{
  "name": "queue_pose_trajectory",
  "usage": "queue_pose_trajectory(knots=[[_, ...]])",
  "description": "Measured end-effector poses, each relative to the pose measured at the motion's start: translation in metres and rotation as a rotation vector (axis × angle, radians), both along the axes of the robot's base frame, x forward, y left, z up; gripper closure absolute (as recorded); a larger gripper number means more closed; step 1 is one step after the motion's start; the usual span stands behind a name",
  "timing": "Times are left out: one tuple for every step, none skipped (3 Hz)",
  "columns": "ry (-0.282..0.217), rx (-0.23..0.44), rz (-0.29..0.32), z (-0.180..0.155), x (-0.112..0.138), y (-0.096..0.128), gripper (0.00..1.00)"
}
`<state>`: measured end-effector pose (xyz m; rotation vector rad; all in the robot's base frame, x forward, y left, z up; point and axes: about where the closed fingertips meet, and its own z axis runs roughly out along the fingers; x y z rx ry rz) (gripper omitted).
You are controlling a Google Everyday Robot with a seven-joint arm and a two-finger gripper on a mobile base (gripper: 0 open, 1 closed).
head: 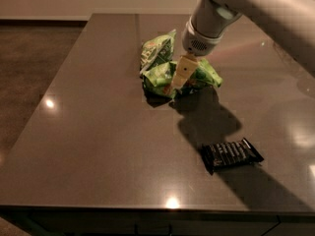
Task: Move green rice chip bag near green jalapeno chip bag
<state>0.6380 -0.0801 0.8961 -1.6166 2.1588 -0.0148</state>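
The green rice chip bag (199,75), large, crinkled and lime-green, sits at the middle of the dark table (98,146), with a shadow under its front edge. My gripper (179,78) comes down from the upper right, and its cream fingers (183,70) are open over the bag's middle. The green jalapeno chip bag (157,49), smaller and darker with orange print, lies just behind and to the left, touching or nearly touching the rice bag.
A black ridged snack packet (231,155) lies on the table at the front right. The arm's shadow falls between it and the bags. The table's left edge drops to a dark floor (29,58).
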Motion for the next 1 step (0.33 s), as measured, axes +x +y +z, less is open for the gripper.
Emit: queue_pose_trajectory(knots=[[0.0,0.0,0.0,-0.0001,0.0,0.0,0.0]])
